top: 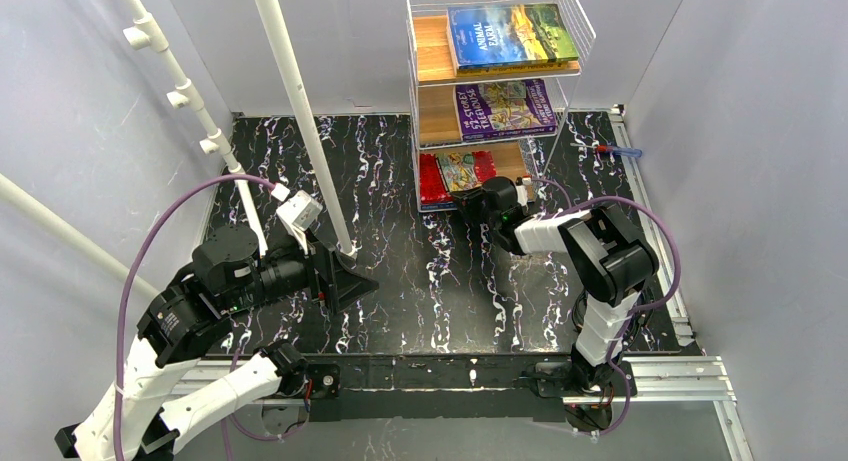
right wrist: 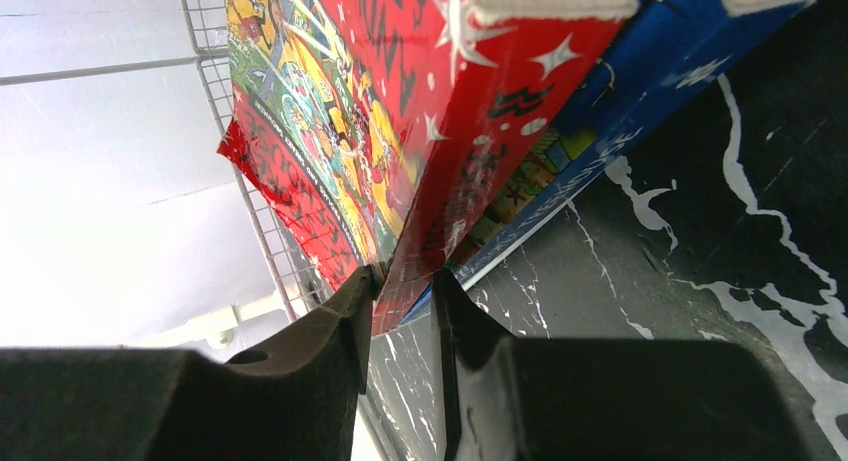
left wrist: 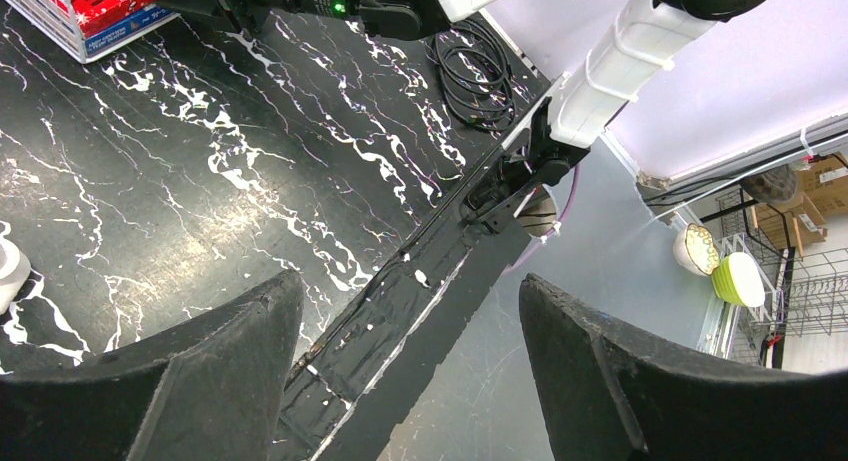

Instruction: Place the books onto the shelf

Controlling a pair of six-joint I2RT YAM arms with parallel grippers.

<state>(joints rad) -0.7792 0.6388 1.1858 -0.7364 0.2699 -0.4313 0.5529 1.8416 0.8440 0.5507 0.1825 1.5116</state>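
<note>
The right gripper (right wrist: 403,293) pinches the lower edge of the red book (right wrist: 450,111). A blue book (right wrist: 650,91) lies against the red book's right side, the wire shelf (right wrist: 262,231) stands left of it, and the black marbled table (right wrist: 700,281) shows to its right.

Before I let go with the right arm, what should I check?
1. Grip: the right tool pinches the red book by its edge: ok.
2. Red book fully inside the bottom tier of the shelf: cannot tell, the arm hides its near edge.
3. Blue book under the red one lying flat: cannot tell.
4. Upper tiers loaded, Animal Farm on top and the purple book in the middle: ok.
5. Left tool open, empty and away from the shelf: ok.
</note>
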